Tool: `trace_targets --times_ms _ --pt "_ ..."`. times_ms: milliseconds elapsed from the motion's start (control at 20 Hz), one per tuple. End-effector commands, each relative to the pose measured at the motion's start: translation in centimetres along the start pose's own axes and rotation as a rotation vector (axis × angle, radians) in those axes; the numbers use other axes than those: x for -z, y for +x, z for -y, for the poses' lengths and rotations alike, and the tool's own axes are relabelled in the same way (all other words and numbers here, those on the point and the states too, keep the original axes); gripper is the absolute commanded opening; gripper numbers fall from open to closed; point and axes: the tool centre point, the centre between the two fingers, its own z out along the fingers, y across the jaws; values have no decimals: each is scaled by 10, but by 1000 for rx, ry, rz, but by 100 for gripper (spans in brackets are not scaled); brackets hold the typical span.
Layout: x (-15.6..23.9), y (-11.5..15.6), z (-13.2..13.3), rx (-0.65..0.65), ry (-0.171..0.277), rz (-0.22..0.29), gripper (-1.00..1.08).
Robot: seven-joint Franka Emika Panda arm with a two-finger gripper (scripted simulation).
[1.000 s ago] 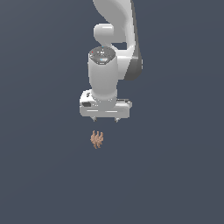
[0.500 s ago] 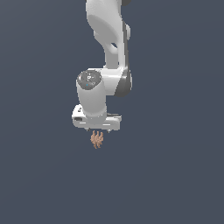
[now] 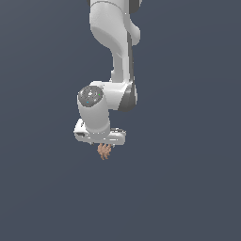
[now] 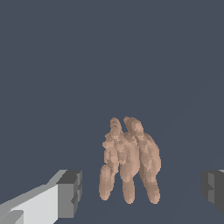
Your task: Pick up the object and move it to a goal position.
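The object point(image 3: 104, 151) is a small tan-brown bumpy clump with finger-like lobes, lying on the dark grey surface. In the exterior view the white gripper point(image 3: 101, 144) hangs directly over it and hides its upper part. The wrist view shows the object point(image 4: 130, 159) between the two dark fingertips point(image 4: 70, 193), with a gap on each side. The gripper point(image 4: 142, 188) is open and touches nothing.
The dark grey surface point(image 3: 188, 188) spreads flat all around with no other objects in view. The white arm point(image 3: 115, 47) rises above the gripper to the exterior view's top edge.
The arm has come down and shifted toward the exterior view's left, so the gripper now sits right over the object. The object has not moved.
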Motion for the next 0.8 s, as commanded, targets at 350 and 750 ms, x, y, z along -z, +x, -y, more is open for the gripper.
trace_targets --times_ms 350,750 --pt "-24 0 0 0 0 -1 100" --pt "-51 0 0 0 0 -1 100"
